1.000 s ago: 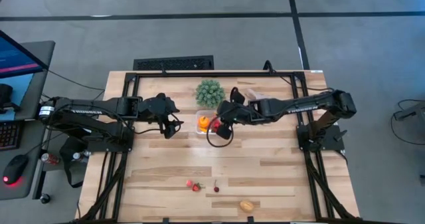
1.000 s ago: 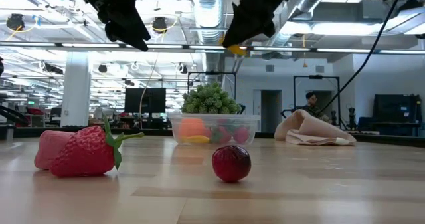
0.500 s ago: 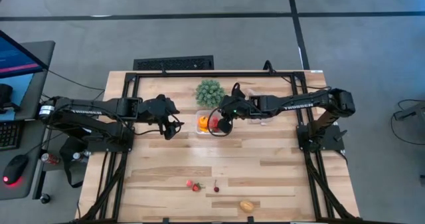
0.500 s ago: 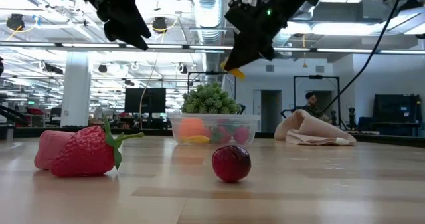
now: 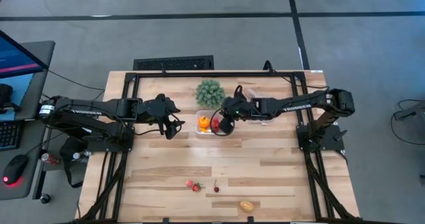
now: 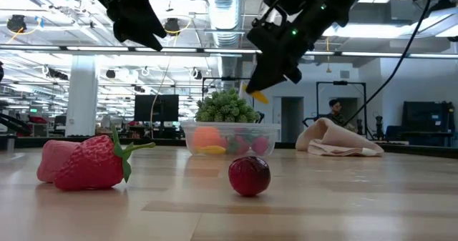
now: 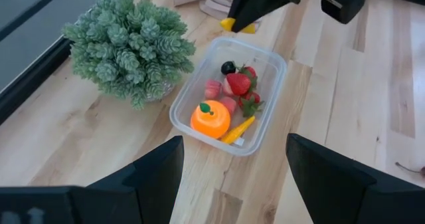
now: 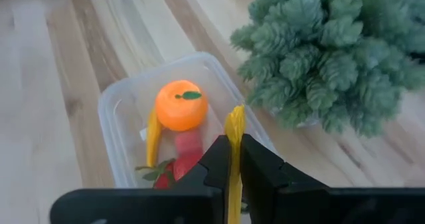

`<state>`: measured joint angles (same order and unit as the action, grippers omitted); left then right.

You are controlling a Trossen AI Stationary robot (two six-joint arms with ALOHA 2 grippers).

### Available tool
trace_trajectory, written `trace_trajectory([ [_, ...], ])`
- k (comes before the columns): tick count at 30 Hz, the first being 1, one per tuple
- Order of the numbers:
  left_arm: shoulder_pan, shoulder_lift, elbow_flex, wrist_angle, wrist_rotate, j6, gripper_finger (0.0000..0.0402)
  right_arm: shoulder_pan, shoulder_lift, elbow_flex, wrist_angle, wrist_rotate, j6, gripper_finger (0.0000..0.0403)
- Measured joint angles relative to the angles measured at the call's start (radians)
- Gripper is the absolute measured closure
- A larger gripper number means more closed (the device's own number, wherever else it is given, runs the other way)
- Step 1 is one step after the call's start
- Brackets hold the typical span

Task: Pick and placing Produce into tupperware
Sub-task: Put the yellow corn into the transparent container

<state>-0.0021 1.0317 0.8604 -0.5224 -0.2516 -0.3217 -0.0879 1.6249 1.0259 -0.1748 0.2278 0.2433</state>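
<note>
My left pincer (image 5: 174, 128) hangs open above the table, left of the clear box (image 7: 229, 96). That box, beside the green plant (image 7: 127, 44), holds an orange (image 7: 210, 118), strawberries (image 7: 239, 84) and a dark berry (image 7: 228, 68). My right pincer (image 8: 233, 159) is clamped on a thin yellow piece (image 8: 234, 139), above the box.

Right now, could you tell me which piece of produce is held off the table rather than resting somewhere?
The thin yellow piece, clamped in the right gripper above the tupperware; the others lie inside it or on the table.
</note>
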Motion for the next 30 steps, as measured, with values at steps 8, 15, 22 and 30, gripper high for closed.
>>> trace_trajectory([
  [8,0.0,0.0,0.0,0.001,-0.012,-0.004,0.0145,0.0,0.0,-0.054,0.053,-0.007,0.054,0.0381],
  [15,0.0,0.0,0.0,0.006,-0.018,-0.004,0.0145,-0.006,0.045,-0.052,0.095,-0.014,0.064,0.0379],
  [22,-0.006,0.0,0.0,-0.007,-0.018,-0.01,0.0145,0.014,0.151,-0.033,0.148,-0.052,0.116,0.038],
  [30,-0.01,0.0,0.0,-0.029,-0.026,-0.011,0.0145,0.02,0.163,-0.019,0.114,-0.051,0.116,0.0374],
])
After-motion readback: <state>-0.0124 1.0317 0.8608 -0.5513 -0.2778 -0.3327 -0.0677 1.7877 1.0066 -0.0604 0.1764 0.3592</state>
